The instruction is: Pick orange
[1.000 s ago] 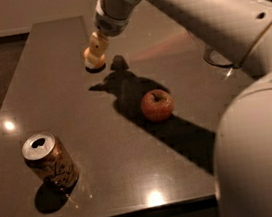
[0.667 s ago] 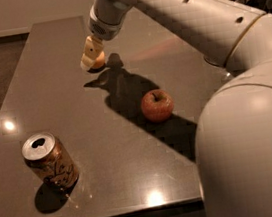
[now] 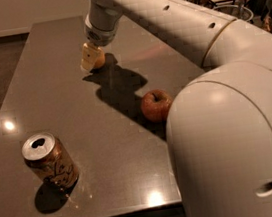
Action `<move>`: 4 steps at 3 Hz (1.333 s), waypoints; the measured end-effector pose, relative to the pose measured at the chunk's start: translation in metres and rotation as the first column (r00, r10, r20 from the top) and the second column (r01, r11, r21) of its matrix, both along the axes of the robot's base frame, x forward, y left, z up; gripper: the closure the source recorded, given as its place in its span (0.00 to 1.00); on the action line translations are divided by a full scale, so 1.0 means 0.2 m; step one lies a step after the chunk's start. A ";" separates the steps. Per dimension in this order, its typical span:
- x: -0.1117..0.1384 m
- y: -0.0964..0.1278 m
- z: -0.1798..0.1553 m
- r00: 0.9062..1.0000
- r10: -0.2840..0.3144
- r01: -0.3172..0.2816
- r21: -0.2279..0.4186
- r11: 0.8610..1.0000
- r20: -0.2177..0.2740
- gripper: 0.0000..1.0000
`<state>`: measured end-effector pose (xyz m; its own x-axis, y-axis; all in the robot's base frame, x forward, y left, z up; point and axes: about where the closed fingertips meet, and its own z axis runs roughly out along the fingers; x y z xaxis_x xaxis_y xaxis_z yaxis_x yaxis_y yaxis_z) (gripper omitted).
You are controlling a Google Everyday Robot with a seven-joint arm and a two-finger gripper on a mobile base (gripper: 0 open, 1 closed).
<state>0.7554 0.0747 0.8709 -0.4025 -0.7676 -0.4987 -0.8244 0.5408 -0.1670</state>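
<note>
The gripper (image 3: pixel 91 61) is down at the far part of the dark table (image 3: pixel 50 112), left of centre, right at the orange (image 3: pixel 100 61). Its pale tip covers the fruit's left side, so only the right part of the orange shows, a rounded orange-yellow patch low against the tabletop. Whether the gripper is clamped on the fruit or only set about it cannot be told from this angle. The orange looks evenly round, with no long axis and no stem in sight, so it points no particular way.

The white arm (image 3: pixel 163 16) reaches in from the near right, over the table, and its shadow runs from the orange towards the near right. At the edge of that shadow sits the red-yellow apple (image 3: pixel 156 105), upright (the dimple at its top faces up), well apart from the orange. Near the table's near left corner a soda can (image 3: pixel 50 162) stands upright.
</note>
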 end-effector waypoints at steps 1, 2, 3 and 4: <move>0.01 0.01 -0.01 1.000 0.001 -0.001 0.001 1.000 -0.027 0.41; -0.03 0.03 0.05 0.999 0.034 -0.033 0.035 0.999 -0.035 0.64; -0.10 0.04 0.23 0.996 0.086 -0.083 0.098 0.992 -0.032 0.88; -0.18 0.09 0.40 0.987 0.158 -0.150 0.156 0.976 -0.038 1.00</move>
